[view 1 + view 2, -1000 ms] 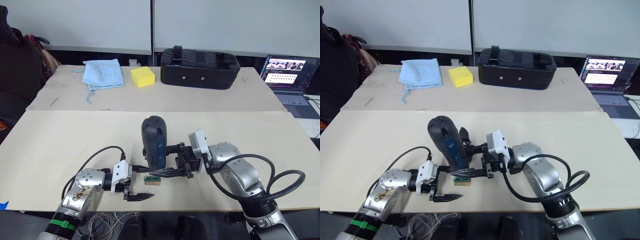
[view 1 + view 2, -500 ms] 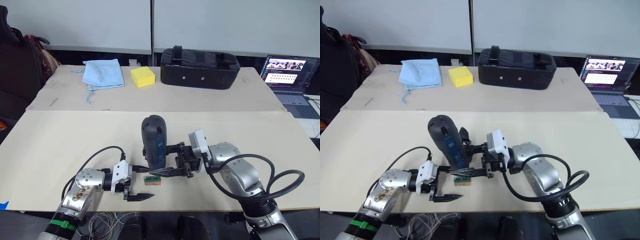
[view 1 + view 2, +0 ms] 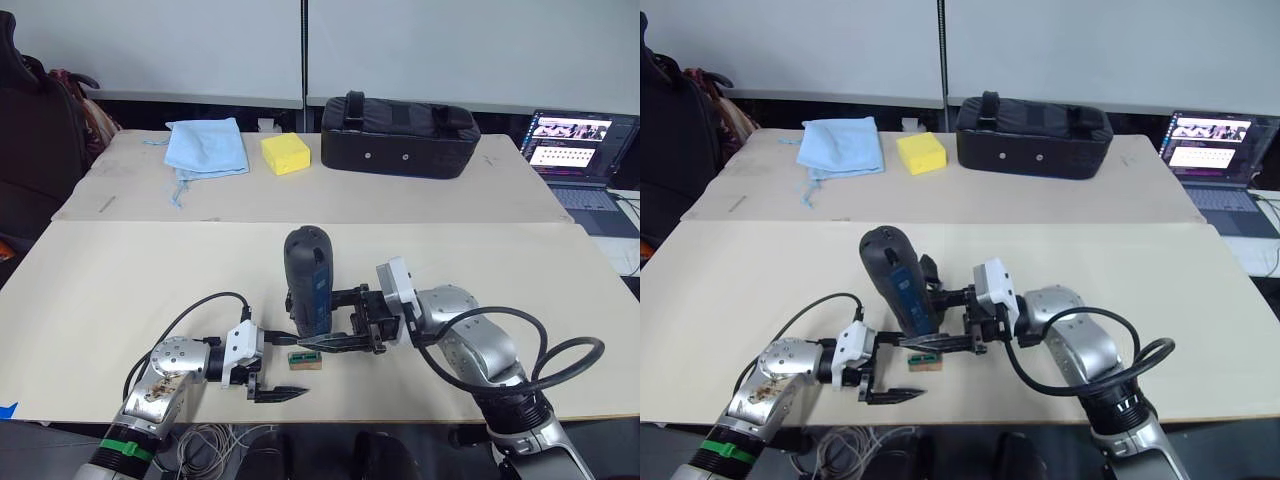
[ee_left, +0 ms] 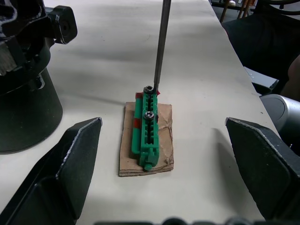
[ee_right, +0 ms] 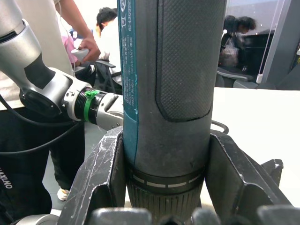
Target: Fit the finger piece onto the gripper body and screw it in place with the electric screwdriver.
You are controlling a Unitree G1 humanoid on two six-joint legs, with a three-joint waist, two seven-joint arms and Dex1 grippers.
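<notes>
My right gripper [image 3: 318, 338] is shut on the electric screwdriver [image 3: 308, 280] and holds it upright above the near table [image 3: 120, 290]. Its thin bit [image 4: 161, 47] touches the top screw of a small green-topped block [image 4: 147, 126], which lies on a scrap of cardboard. My left gripper [image 3: 288, 365] is open near the table's front edge, with the green block [image 3: 305, 359] between its spread fingers [image 4: 70, 159]. Beside the block, just behind the screwdriver, stands the black gripper body [image 4: 23, 93] with its drum-like end. The finger piece is out of view.
On the far table lie a blue cloth [image 3: 207, 147], a yellow sponge [image 3: 286, 153] and a long black case [image 3: 400, 135]. A laptop [image 3: 580, 150] sits at the far right. A person [image 5: 89, 44] stands beyond the table in the right wrist view.
The screwdriver's top has tipped very slightly to the right. The left gripper and the green block have stayed where they were.
</notes>
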